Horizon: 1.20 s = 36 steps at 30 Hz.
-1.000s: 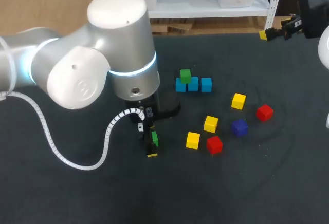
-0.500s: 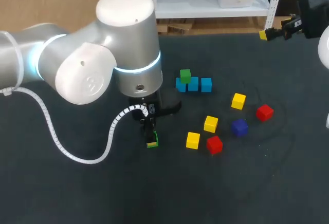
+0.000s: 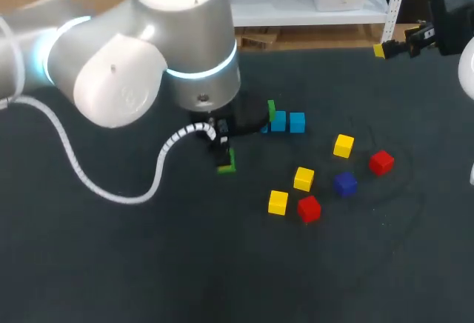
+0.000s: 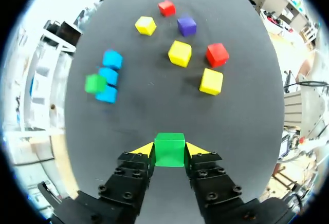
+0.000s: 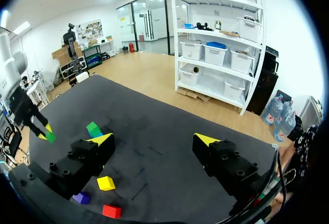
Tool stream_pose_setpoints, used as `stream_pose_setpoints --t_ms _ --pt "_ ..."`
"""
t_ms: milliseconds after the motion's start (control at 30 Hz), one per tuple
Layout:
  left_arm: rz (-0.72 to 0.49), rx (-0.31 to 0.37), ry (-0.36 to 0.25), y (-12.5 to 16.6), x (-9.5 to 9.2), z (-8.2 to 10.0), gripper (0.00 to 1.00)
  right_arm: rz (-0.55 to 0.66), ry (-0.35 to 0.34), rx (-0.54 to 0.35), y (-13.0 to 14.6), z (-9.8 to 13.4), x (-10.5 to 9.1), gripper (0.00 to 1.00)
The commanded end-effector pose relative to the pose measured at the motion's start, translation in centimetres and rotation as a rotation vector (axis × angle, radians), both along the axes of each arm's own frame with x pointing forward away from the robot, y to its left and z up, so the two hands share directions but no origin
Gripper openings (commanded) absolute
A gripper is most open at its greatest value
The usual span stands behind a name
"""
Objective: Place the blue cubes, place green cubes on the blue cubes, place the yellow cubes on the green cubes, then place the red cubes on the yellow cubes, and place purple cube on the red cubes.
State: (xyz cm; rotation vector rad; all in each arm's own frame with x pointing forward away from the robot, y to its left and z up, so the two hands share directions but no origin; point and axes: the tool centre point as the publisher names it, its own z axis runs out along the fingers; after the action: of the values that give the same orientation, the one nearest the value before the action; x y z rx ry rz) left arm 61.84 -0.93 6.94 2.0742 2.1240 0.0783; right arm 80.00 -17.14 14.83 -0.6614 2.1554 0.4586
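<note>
My left gripper [image 4: 169, 149] is shut on a green cube [image 4: 169, 150], held clear above the dark table; the head view shows this cube [image 3: 227, 161] under the left wrist. Ahead of it lies a row of three blue cubes [image 4: 108, 76] with a second green cube [image 4: 95, 83] on top. From the head view the arm covers part of that row [image 3: 287, 121]. Three yellow cubes [image 3: 304, 178], two red cubes [image 3: 309, 208] and one purple cube [image 3: 344, 183] lie loose to the right. My right gripper [image 5: 154, 141] stands open and empty, high over the far right corner.
The left arm's large wrist housing [image 3: 185, 49] and its white cable [image 3: 111, 190] hang over the table's left middle. The dark table [image 3: 237, 278] spreads bare at the front.
My left gripper has closed on the green cube, lifted it off the table and carried it back toward the blue row. The right arm has stayed still.
</note>
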Motion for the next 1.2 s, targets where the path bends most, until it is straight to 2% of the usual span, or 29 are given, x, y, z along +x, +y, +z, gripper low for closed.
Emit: stream_pose_setpoints --t_ms 33,133,300,633,767,933,1200 --pt "-0.030 0.015 0.012 -1.6 1.6 2.7 0.00 0.004 -0.001 0.004 -0.1 -0.1 0.0 1.00" --pt "-0.076 0.002 0.014 -3.2 2.5 3.8 0.00 0.004 -0.001 0.004 -0.1 -0.1 0.0 1.00" --pt "-0.138 -0.015 0.071 -6.1 3.8 4.2 0.00 0.004 -0.001 0.004 -0.1 -0.1 0.0 1.00" --pt "-0.186 0.016 0.132 -9.4 6.8 3.7 0.00 0.004 -0.001 0.004 -0.1 -0.1 0.0 1.00" --pt "-0.163 0.062 0.141 -10.5 7.8 3.4 0.00 0.004 -0.001 0.004 -0.1 -0.1 0.0 1.00" --pt "-0.158 0.049 0.169 -11.7 8.8 2.4 0.00 0.004 -0.001 0.004 -0.1 -0.1 0.0 1.00" --pt "-0.175 0.042 0.172 -13.4 10.4 1.1 0.00 0.004 -0.001 0.004 -0.1 -0.1 0.0 1.00"
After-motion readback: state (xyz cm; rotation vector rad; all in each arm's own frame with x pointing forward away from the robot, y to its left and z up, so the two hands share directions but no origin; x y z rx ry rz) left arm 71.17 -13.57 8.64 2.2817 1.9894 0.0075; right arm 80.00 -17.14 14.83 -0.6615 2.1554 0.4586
